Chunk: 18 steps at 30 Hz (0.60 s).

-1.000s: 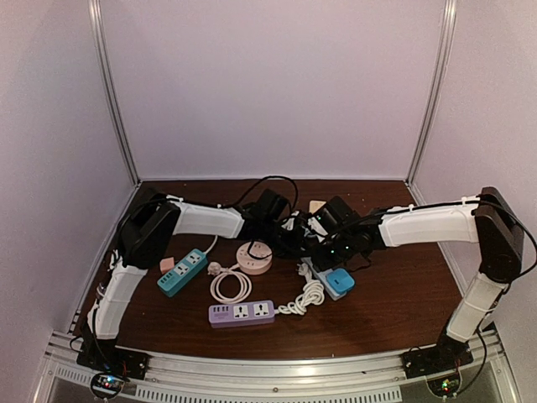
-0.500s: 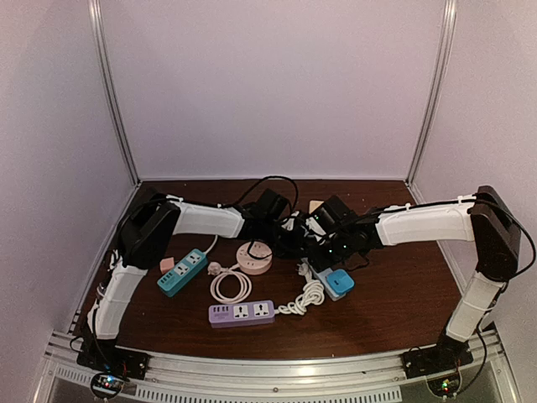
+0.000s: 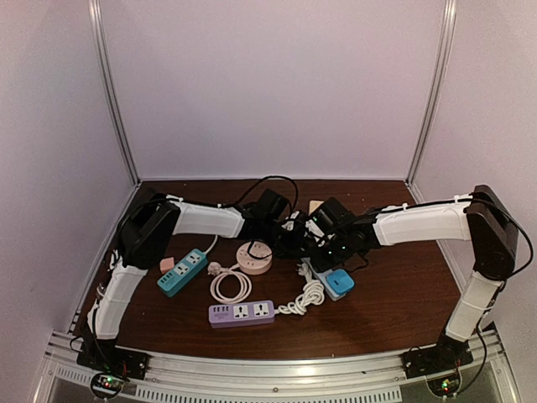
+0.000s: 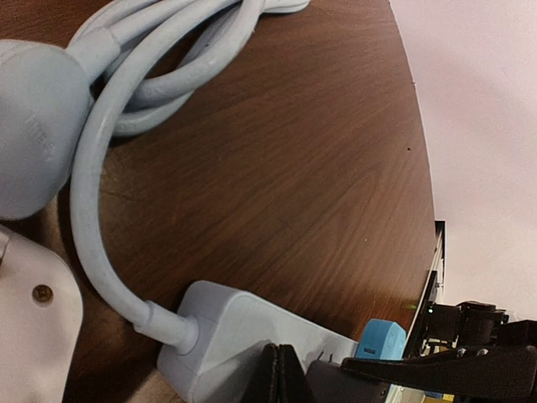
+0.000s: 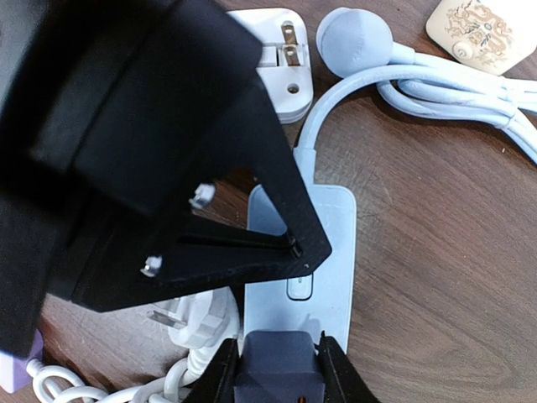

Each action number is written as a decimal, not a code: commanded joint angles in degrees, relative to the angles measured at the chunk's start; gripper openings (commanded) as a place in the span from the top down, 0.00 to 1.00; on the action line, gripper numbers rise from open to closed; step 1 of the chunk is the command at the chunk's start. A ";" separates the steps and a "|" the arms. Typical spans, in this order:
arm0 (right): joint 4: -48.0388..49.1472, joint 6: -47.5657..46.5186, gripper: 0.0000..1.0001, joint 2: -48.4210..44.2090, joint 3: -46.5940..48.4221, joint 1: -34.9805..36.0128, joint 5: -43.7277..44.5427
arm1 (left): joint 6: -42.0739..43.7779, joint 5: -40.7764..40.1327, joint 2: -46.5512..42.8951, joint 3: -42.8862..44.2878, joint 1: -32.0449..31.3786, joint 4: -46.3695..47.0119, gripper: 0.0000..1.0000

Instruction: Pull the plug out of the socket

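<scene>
A pale blue-grey power strip [image 3: 321, 277] lies at mid-table and also shows in the wrist views [image 5: 323, 227] [image 4: 243, 336]. A dark grey plug [image 5: 277, 369] stands on its face beside a blue adapter [image 4: 382, 340]. My right gripper [image 5: 277, 376] is shut on the dark grey plug, one finger on each side. Thin pins seem to show between plug and strip. My left gripper [image 4: 283, 378] is shut with its tips pressed on the strip near the cable end. In the top view both grippers [image 3: 302, 245] [image 3: 325, 252] meet over the strip.
A teal power strip [image 3: 181, 271], a pink round socket [image 3: 254, 258], a purple power strip [image 3: 242, 313] and white coiled cables [image 3: 231, 284] lie to the left and front. A white adapter [image 5: 273, 42] and thick pale cable [image 5: 453, 80] lie beyond the strip.
The right arm has shifted slightly to the left. The left arm and the power strip have hardly moved.
</scene>
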 commanded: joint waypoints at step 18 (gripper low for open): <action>3.28 4.13 1.00 -6.04 0.23 -2.99 1.11 | 6.24 -11.97 4.57 -4.85 -1.34 -17.41 0.98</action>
